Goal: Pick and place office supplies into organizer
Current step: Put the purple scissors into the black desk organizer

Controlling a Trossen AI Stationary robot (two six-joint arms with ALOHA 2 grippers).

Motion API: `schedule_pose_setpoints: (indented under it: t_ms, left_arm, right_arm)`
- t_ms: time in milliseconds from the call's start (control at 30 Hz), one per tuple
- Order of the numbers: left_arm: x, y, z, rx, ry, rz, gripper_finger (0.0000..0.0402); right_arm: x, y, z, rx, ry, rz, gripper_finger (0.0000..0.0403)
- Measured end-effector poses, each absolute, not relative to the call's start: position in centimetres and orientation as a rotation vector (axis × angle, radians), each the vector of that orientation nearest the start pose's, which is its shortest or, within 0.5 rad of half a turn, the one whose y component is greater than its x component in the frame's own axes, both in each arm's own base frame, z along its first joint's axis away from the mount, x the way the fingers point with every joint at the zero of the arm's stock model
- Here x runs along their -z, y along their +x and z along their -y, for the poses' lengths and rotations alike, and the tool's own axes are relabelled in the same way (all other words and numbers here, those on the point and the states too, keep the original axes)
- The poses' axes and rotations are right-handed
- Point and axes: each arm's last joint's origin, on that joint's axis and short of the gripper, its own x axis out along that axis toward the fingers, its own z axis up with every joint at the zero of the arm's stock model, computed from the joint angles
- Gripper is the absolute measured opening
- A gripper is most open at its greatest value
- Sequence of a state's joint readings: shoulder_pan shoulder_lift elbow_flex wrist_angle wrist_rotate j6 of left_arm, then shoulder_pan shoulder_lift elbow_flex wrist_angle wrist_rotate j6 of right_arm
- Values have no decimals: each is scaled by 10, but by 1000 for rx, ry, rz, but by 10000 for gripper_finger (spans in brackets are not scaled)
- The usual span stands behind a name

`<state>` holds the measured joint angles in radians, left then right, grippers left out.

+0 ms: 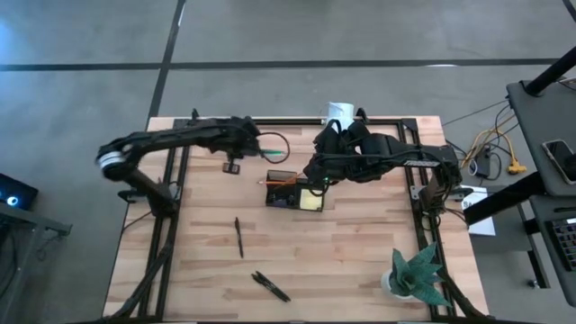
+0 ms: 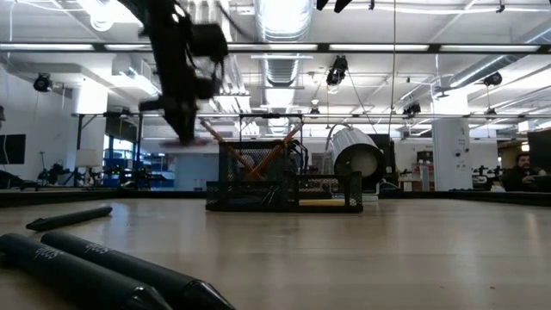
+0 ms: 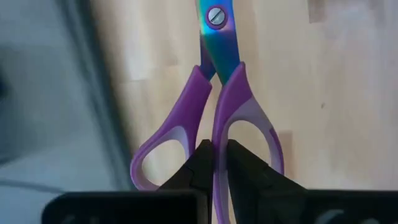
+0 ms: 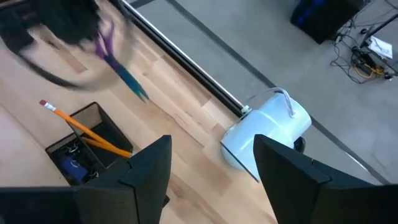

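From here I read my left gripper as pinched on the purple-handled scissors, its fingers pressed against the handle bar between the two loops; that grip lets the iridescent blue-green blades hang forward of the wrist, clear of the pale wooden table. In the high view that gripper sits near the table's far edge, left of the small black mesh organizer; I judge the scissors lifted and the carry toward the organizer as the step in hand. An orange pencil already leans in one compartment, and a yellow sticky-note pad lies at the organizer's right end. My right gripper hovers just right of the organizer with fingers spread and nothing between them, waiting near the white cylinder. A black pen and two dark markers, the two markers side by side, lie on the near boards; I judge those still to be collected.
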<state>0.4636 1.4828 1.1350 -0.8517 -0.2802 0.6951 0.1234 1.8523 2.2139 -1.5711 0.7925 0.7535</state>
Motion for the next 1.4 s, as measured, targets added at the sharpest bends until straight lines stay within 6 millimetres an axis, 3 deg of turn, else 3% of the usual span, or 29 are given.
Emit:
schedule_pose_setpoints:
  t_ms: [100,267,367,600,967,1400]
  left_arm:
    - [-282,232,-116,-195,629,-1385,8]
    - [-315,219,-80,-130,1202,-1441,8]
    - [-326,221,-67,-139,1270,-1392,8]
    - [-312,243,-44,-185,1412,-1432,8]
    - [-278,278,-40,-233,1468,-1502,8]
    - [-254,292,-17,-146,1493,-1504,8]
  right_arm:
    - [-416,333,-21,923,79,-819,219]
    - [-415,333,-20,907,37,-843,219]
    - [-415,333,-17,913,40,-844,219]
    - [-416,332,-12,929,77,-837,219]
    - [-417,332,-12,948,126,-813,219]
    - [-417,332,-12,953,125,-810,219]
